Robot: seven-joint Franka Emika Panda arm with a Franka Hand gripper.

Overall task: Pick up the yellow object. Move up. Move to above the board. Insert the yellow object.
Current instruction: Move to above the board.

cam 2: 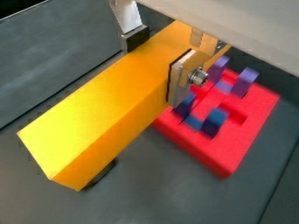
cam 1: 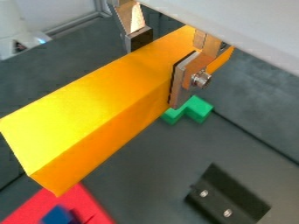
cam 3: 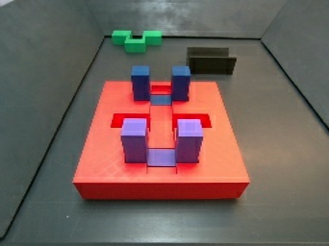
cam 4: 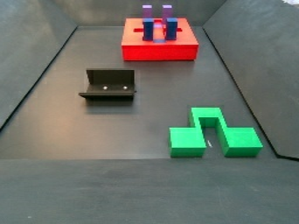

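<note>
One yellow object (cam 1: pixel 100 109) in gripper (cam 1: pixel 163 54), four posts (cam 3: pixel 160 113) on one board (cam 3: pixel 161 173)

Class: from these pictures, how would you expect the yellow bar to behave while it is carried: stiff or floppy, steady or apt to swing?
The yellow bar looks stiff: its edges stay straight. The end effector holds it near its middle, so it is unlikely to pivot. Its smooth faces might slip.

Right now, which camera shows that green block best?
A side view: the green block lies close and whole, notch visible. In another side view it is small and far; a wrist view shows a corner under the yellow object the gripper holds.
</note>
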